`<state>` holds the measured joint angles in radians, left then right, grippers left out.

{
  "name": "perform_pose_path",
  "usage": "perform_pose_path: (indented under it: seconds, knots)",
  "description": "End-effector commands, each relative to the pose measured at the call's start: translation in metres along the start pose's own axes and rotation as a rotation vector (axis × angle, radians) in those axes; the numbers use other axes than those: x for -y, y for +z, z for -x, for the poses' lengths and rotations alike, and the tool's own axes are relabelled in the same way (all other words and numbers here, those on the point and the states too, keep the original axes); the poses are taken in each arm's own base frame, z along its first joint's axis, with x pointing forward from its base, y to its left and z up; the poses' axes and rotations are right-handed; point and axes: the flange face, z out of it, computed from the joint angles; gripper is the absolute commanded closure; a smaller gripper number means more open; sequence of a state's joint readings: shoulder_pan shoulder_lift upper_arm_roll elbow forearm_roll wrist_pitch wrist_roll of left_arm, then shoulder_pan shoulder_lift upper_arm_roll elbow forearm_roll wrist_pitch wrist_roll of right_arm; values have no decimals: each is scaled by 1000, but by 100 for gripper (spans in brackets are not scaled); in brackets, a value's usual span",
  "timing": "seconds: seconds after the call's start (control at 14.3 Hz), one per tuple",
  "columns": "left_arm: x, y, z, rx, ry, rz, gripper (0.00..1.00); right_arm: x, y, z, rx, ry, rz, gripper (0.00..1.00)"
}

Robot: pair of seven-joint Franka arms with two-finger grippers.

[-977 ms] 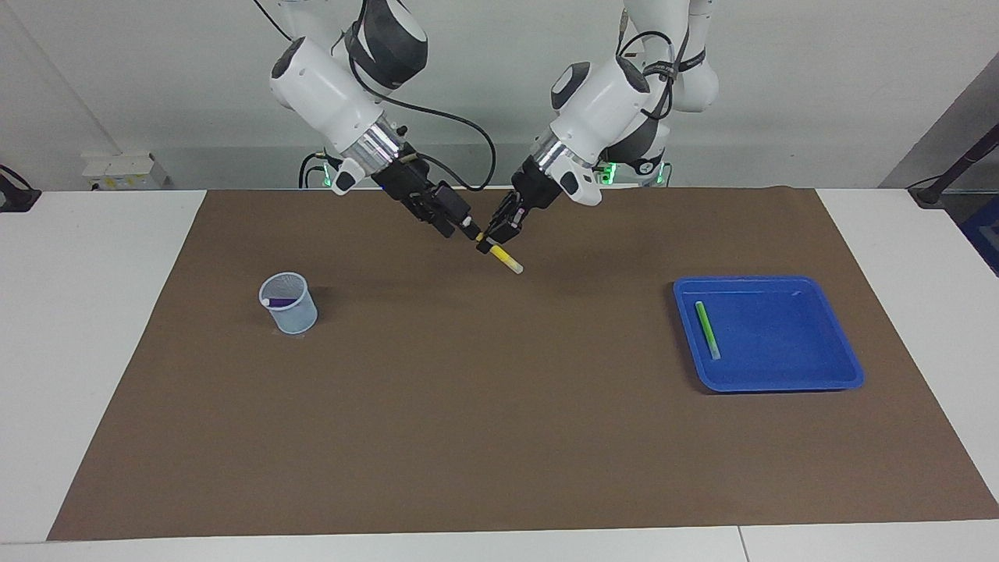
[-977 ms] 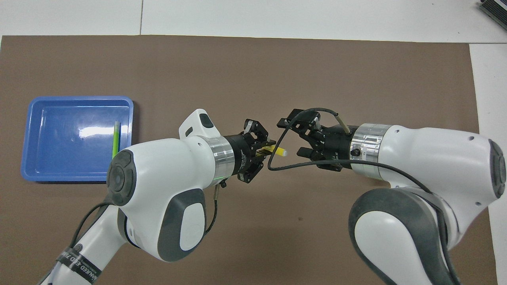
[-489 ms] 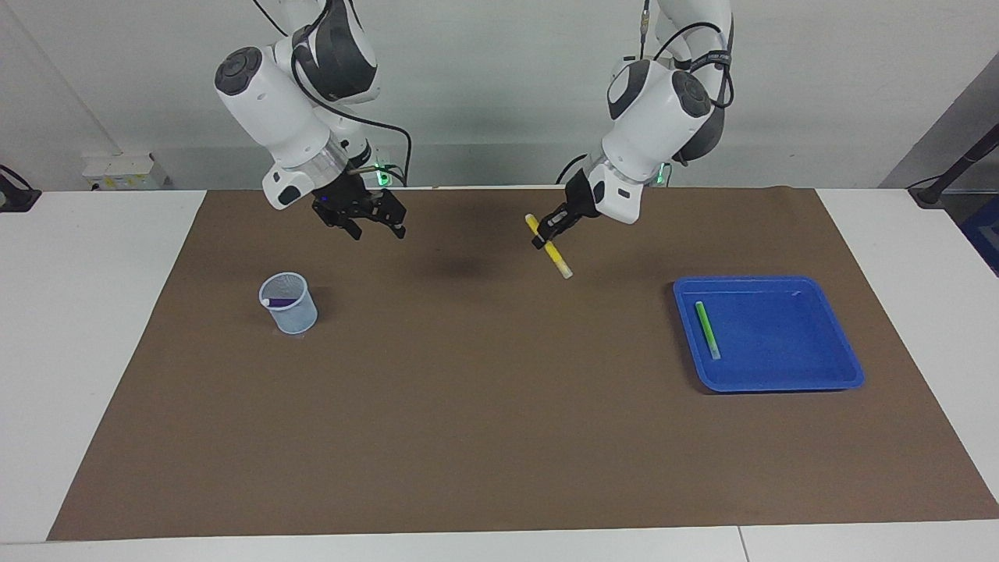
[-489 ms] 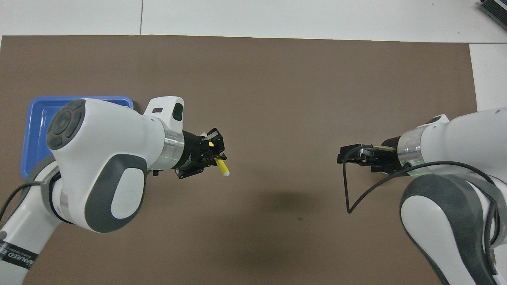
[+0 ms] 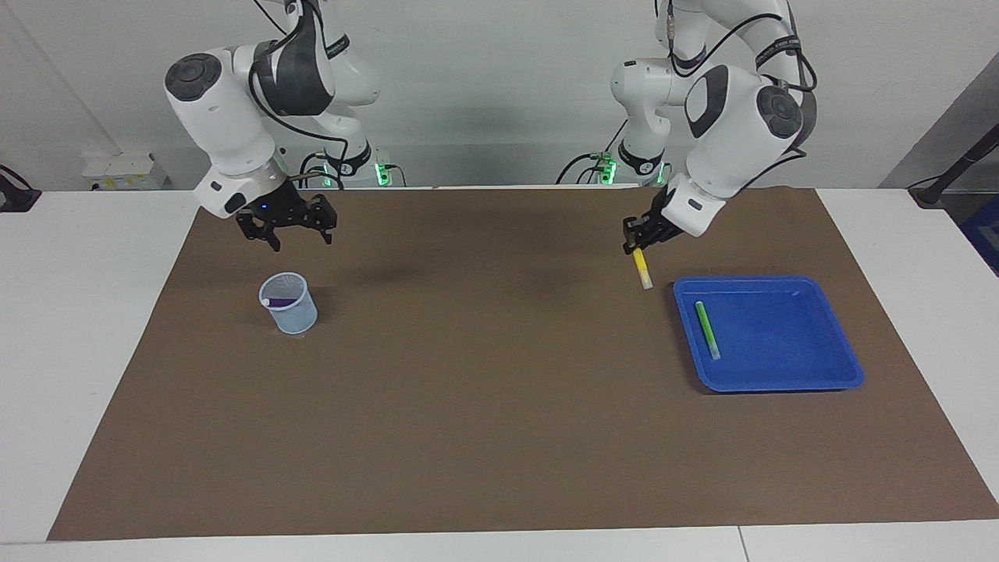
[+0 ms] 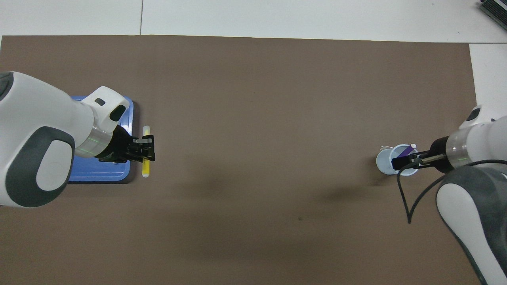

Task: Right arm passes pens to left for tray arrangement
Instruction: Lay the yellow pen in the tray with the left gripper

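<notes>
While the yellow pen hangs in the air beside the tray, the scene is read view by view

Facing view, left gripper [image 5: 638, 236]: clamped on the yellow pen [image 5: 642, 269], which is held by its middle and lies about level, over the mat just beside the tray [image 5: 769, 334] at its rim facing the cup

Facing view, tray: the green pen [image 5: 707, 329] is already laid along one side, so room is left for the others

Facing view, right gripper [image 5: 286, 228]: spread wide and empty, poised above the mesh cup [image 5: 289, 303], apparently for the purple pen [image 5: 279, 300] lodged inside

Overhead view, left gripper [image 6: 143, 147]: the yellow pen [image 6: 146, 151] is seen outside the tray [image 6: 128, 118] edge, not yet over it

Overhead view, right gripper [image 6: 408, 159]: the cup [image 6: 383, 163] mouth is partly covered by it, the purple pen [image 6: 405, 151] showing
</notes>
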<state>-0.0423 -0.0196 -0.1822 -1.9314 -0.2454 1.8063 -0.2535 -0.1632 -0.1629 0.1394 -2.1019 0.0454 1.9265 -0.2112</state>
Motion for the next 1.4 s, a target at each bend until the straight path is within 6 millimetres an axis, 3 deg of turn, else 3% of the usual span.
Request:
perform_pose_path:
  seconds: [0.0,0.14,0.21,0.42,0.56,0.84,1.05,1.33]
  knots:
    - [34,-11,-4,-6,108,-83,100,-31,21,-1,-22,-121,46,0]
    - [68,-11,-16,-13,177,-138,100,-58,52,-13,-25,-123,34,0]
    - [85,-10,-22,-15,208,-159,100,-63,64,-18,-25,-113,22,0]
    - [132,-1,-44,-29,256,-206,100,-67,69,-32,-44,-80,20,31]
    - [168,7,-55,-41,254,-219,100,-71,69,-40,-47,-29,8,37]
    - [196,28,-71,-40,231,-231,100,-71,79,-42,-34,107,-4,38]
    - [205,46,-84,-51,232,-235,100,-68,92,-45,-28,209,-85,39]
    - [211,76,-94,-68,232,-224,100,-68,97,-43,-9,211,-92,48]
